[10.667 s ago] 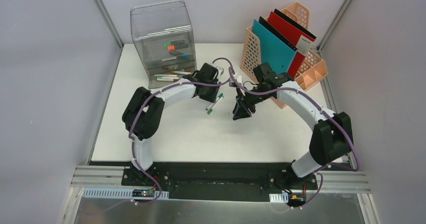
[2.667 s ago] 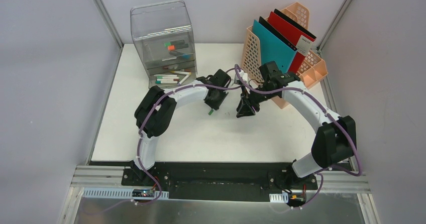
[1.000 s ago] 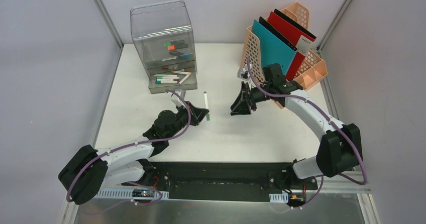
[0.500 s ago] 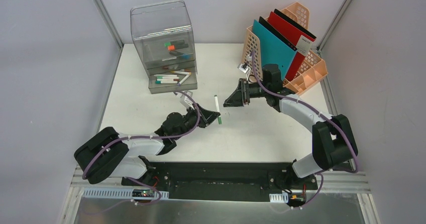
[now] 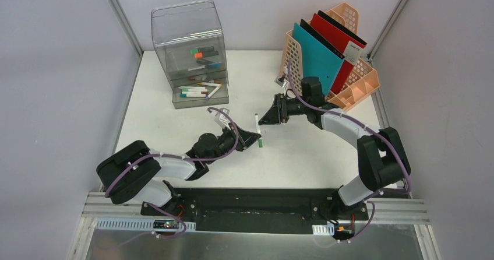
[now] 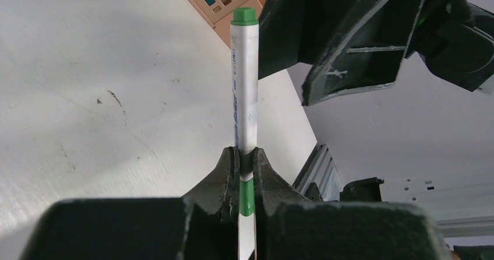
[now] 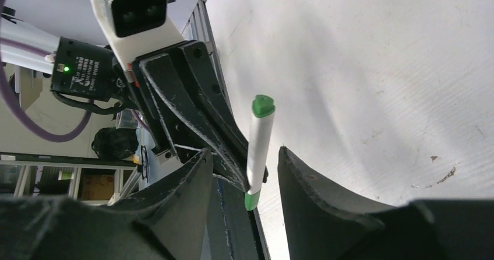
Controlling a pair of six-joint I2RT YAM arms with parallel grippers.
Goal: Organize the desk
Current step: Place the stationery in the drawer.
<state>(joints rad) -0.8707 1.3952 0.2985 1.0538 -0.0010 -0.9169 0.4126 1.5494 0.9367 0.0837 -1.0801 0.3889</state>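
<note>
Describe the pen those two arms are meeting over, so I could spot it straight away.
On the white desk, look between the clear drawer unit and the peach file rack, where the two arms meet. There the left fingers pinch a marker. Unlike the markers in the open bottom drawer, it is held in a grip, a white barrel with green at both ends.

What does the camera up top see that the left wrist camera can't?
Only the top view shows the clear drawer box of pens and the folders. Only the left wrist view shows, up close, the left fingers pinching the marker near its green band. Both show the marker, the white desk, the peach basket and the right fingers beside the marker.
</note>
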